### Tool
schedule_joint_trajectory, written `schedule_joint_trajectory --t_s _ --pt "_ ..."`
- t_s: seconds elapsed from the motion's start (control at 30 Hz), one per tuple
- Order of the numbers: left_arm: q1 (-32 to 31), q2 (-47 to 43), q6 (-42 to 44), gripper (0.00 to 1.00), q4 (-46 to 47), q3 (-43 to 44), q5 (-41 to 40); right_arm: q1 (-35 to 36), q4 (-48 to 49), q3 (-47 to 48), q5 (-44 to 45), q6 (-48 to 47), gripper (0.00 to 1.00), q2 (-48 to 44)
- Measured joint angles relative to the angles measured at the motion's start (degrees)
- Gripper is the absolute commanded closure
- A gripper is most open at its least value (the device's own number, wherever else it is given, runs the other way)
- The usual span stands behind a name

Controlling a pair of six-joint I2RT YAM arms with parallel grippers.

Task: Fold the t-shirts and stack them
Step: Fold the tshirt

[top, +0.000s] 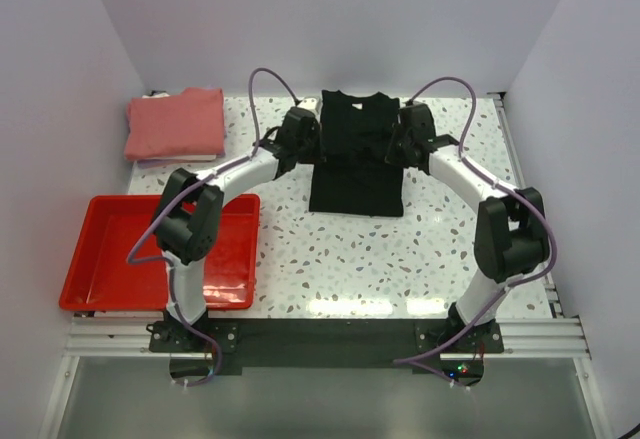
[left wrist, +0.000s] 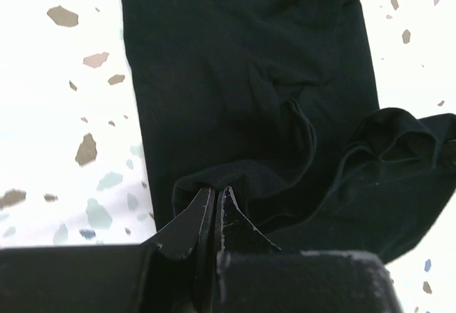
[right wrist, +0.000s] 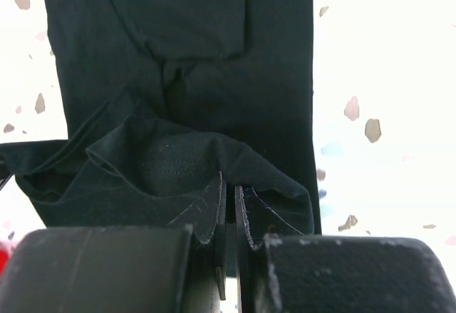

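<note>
While the white speckled stone-look table (top: 400, 269) carries everything, one shallow red plastic tray (top: 110, 259) sits at its near left, apart from the cloth. Of two t-shirts, one plain black short-sleeved cloth t-shirt (top: 355, 174) lies at the far middle, and one salmon-pink cloth t-shirt (top: 175, 124), folded rectangular, rests in the far left corner. Two claws work: the left claw (left wrist: 216, 192) is clamped on the black shirt's left side, the right claw (right wrist: 229, 181) on its right. The black shirt's fold seems in hand; next, both should open and let go of the cloth.
</note>
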Motion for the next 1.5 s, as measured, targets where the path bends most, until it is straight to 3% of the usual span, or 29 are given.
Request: schedule_joint_trajectory --t_s 0.47,0.53,0.63,0.8,0.83,0.87,0.9,0.93,1.0,1.33,1.5 --pt "2.03 12.2 2.91 1.0 -2.49 11.58 1.4 -1.81 0.7 7.06 -0.09 -0.74 1.0 10.95" --pt "2.12 13.84 3.02 0.95 -2.78 12.98 1.42 -2.12 0.79 7.85 -0.07 -0.81 0.98 12.41" --pt "2.34 14.88 3.39 0.79 -3.54 13.4 1.38 -2.73 1.05 9.29 -0.31 -0.81 0.86 14.88" --pt "2.64 14.86 4.37 0.32 -4.15 13.49 1.14 -3.98 0.33 12.87 -2.58 -2.03 0.54 18.1" --pt "2.67 14.86 4.22 0.32 -4.17 13.49 1.07 -4.17 0.28 13.25 -2.8 -1.95 0.54 18.23" --pt "2.67 14.62 4.09 0.18 -4.11 13.33 0.98 -4.28 -0.09 14.14 -3.1 -2.36 0.45 18.27" --pt "2.67 14.03 4.39 0.11 -4.07 12.72 1.03 -4.46 -0.42 14.84 -3.48 -2.43 0.41 18.25" --pt "2.67 12.44 3.96 0.0 -4.04 11.28 1.03 -4.55 -0.59 15.39 -3.82 -2.86 0.28 17.99" --pt "2.67 9.7 3.91 0.0 -3.72 9.09 1.22 -4.72 -0.85 15.56 -4.72 -3.58 0.01 17.11" --pt "2.6 -16.33 -0.28 0.0 1.77 -13.35 3.13 -4.5 0.85 0.5 -14.45 -4.44 0.01 -1.73" --pt "2.23 -25.81 -3.48 0.0 2.86 -27.96 3.85 -1.55 2.54 -1.64 -19.98 -4.57 0.01 -1.7"
